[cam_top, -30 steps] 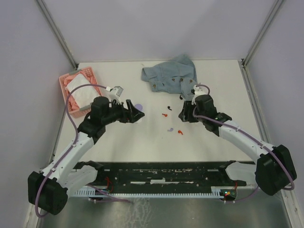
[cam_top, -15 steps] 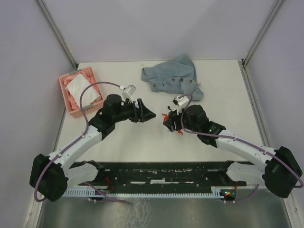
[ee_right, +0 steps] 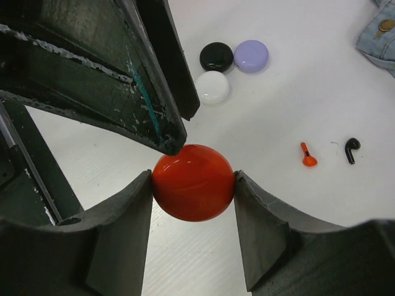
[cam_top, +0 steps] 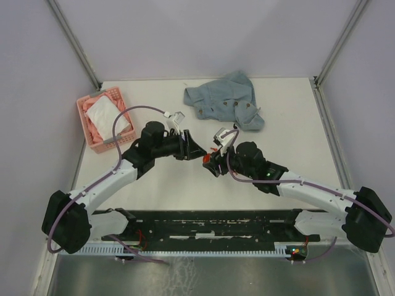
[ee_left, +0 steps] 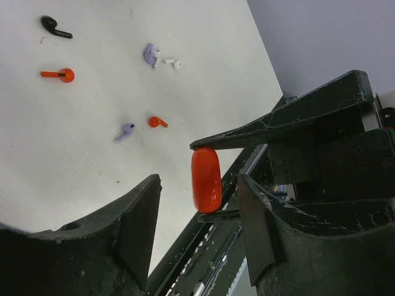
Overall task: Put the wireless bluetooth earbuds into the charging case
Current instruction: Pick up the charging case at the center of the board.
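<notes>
My right gripper [ee_right: 193,179] is shut on a round red charging case [ee_right: 193,182], holding it by its edges above the table; it also shows in the top view [cam_top: 208,158]. My left gripper [ee_left: 199,182] is open and empty, facing the case, one fingertip [ee_right: 170,143] at its upper edge. The case appears edge-on in the left wrist view [ee_left: 207,180]. Tiny earbuds lie on the table: black [ee_left: 54,26], red [ee_left: 62,74], lilac [ee_left: 150,54], white [ee_left: 173,63], a second lilac [ee_left: 124,131] and a second red [ee_left: 157,122].
Black [ee_right: 216,56], lilac [ee_right: 251,55] and white [ee_right: 212,87] round cases lie together on the table. A crumpled denim cloth [cam_top: 225,98] lies at the back. A pink basket [cam_top: 86,126] with cloth stands at the back left.
Both arms have swung toward the table's middle. My right gripper has moved left with the red case and my left gripper has moved right until the two meet.
</notes>
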Tool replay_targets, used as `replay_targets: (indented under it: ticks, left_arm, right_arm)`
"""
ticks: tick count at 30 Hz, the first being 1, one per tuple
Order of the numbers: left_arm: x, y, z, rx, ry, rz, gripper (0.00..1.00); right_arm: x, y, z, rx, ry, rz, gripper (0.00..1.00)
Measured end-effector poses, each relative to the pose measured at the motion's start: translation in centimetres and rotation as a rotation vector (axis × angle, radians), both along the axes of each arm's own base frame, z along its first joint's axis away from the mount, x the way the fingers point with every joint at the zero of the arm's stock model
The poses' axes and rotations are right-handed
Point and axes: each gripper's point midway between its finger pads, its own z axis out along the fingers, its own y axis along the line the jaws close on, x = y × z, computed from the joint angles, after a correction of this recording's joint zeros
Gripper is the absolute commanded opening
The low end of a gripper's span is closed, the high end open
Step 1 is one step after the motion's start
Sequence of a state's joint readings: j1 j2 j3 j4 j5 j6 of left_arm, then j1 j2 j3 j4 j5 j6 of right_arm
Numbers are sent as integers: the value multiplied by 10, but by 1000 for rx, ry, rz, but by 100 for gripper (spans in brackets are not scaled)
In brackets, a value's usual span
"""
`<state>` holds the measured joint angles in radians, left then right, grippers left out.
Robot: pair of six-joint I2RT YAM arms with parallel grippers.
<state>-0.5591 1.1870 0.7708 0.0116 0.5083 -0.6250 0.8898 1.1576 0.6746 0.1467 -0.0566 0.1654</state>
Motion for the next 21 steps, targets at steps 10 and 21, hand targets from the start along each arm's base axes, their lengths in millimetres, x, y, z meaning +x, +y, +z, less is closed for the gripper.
replay_targets:
  ticks: [10,21]
  left_arm:
    - [-12,-12,-13,5,48,-75,50]
    - [-17,-18,-15,22,63,-112,18]
  right_arm:
    - [-1,5,4,8,-28,20,41]
    - [0,7,3,5,-40,30,50]
